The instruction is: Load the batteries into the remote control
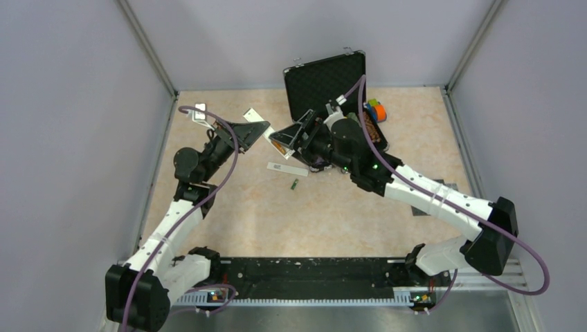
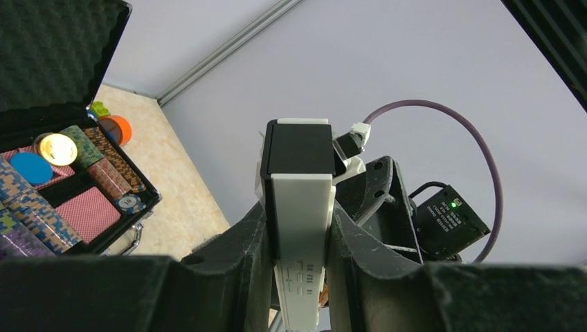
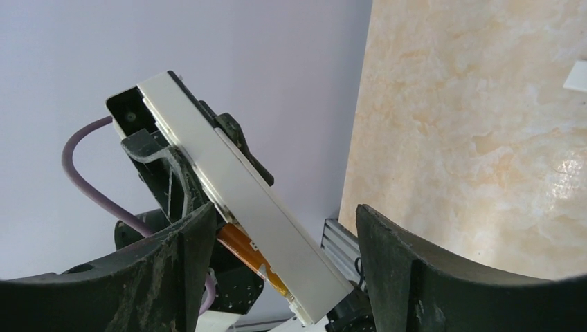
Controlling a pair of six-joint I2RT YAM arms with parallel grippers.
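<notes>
The table (image 1: 332,221) carries an open black case (image 1: 325,76) at its far side, right of centre, its foam-lined lid standing up. Inside lie rows of stacked poker chips (image 2: 104,162), a loose blue chip (image 2: 31,168) and red patterned blocks (image 2: 86,213) (possibly card packs). The left gripper (image 2: 299,242) is clamped narrowly on the remote control (image 2: 302,200), holding it in the air just near and left of the case, dark end outermost. The right gripper (image 3: 284,228) faces it with its fingers spread wide, gripping nothing. A brownish-red battery (image 3: 242,249) sits against the remote's underside; whether it is fully seated cannot be told. A white strip (image 1: 287,168) lies on the table near the grippers, the green battery (image 1: 294,184) just nearer.
</notes>
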